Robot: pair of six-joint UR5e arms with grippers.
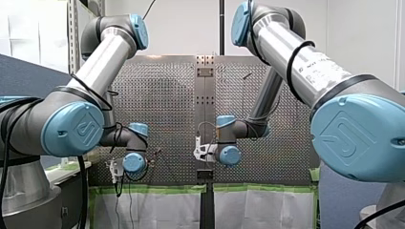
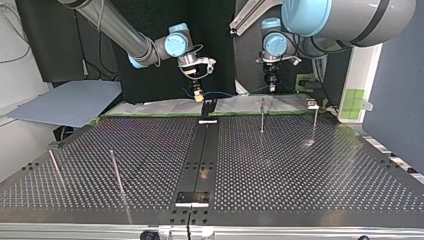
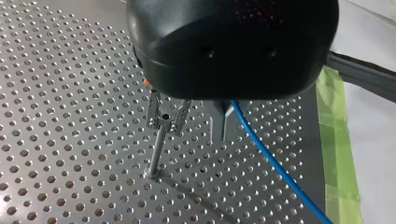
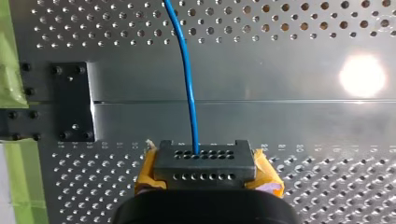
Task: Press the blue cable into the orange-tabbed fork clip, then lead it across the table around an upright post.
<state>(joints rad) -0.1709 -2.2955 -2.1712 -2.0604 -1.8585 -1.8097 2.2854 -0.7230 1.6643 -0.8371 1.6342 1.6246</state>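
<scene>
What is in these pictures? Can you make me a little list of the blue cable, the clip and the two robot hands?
right gripper: yellow pads, shut on the blue cable
left gripper: near the fork clip, cable beside it
blue cable: runs between the two grippers, off the table
fork clip: on top of a thin post, orange tab, no cable inside yet
other posts: stand upright elsewhere on the table

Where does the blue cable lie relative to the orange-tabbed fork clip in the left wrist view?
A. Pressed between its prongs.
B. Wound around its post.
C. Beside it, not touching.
C: the blue cable runs past the fork clip on one side, apart from it.
</scene>
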